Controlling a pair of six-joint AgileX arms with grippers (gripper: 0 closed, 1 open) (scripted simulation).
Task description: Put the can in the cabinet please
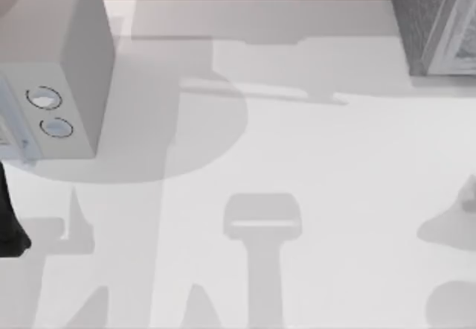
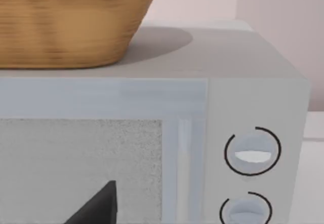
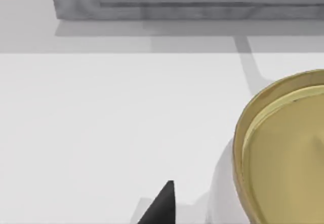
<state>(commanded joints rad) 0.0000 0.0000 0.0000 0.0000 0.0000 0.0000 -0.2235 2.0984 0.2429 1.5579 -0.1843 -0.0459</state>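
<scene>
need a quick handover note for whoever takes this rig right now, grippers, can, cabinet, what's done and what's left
Left arm: at the table's left edge, facing the pale box with two dials, a wicker basket on top of it.
Right gripper: one dark fingertip shows beside the can, which stands upright on the table, not gripped.
Cabinet: far right corner.
Done: nothing visible yet.
Left: grasp the can, open the cabinet if shut, place it inside.

No writing, label, brand or number is showing anywhere; the two round dials (image 2: 252,151) are carrying no readable marks.
</scene>
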